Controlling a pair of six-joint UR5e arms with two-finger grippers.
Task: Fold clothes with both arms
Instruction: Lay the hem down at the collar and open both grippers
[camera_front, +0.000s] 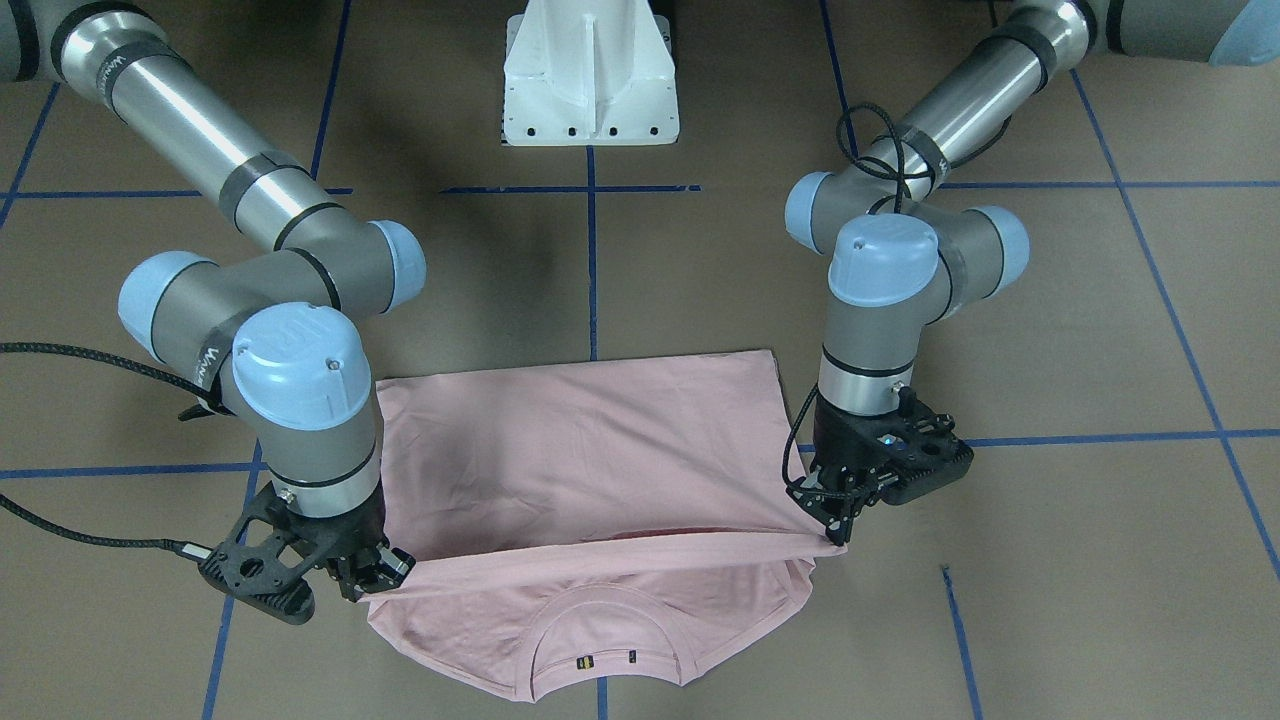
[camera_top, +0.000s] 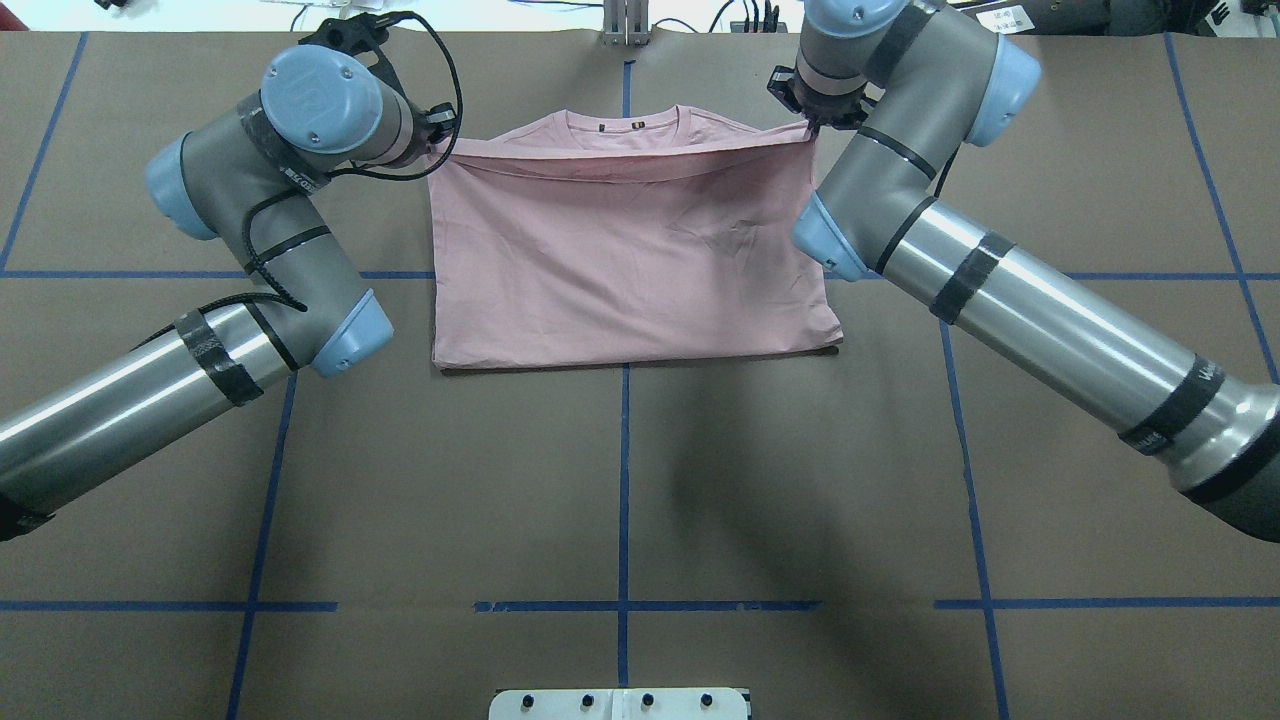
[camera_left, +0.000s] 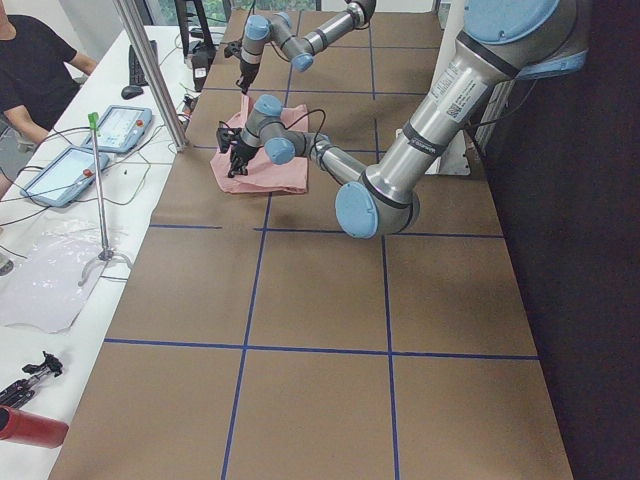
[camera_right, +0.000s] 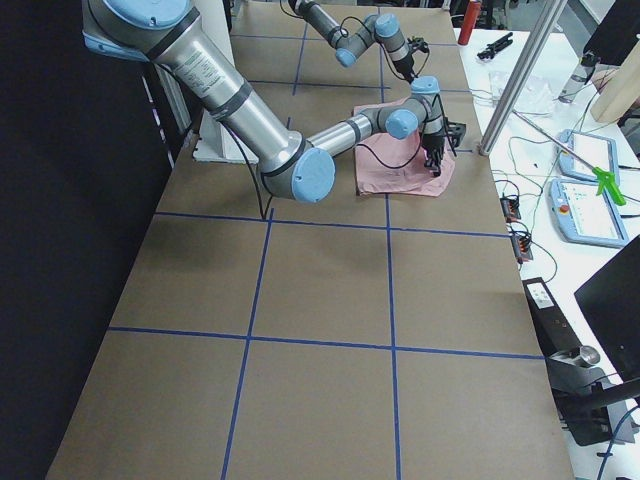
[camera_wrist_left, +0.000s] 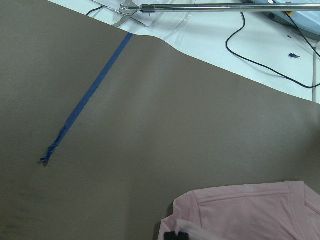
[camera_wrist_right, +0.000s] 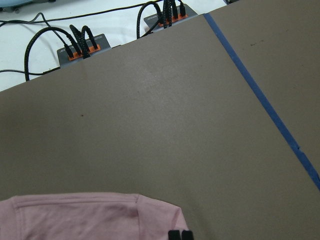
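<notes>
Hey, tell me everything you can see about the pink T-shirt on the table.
The T-shirt is pale pink and looks like soft cotton knit. It lies on the brown table with its ribbed crew neck at the end away from the robot. It is doubled over: a top layer covers the body, and its free edge is pulled taut between the left gripper and the right gripper. Each pinches one corner just short of the collar. A small dark label sits inside the neck. No print shows.

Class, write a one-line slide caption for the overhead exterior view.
Left gripper and right gripper hold the pink T-shirt's folded-over edge taut just short of the collar.
</notes>
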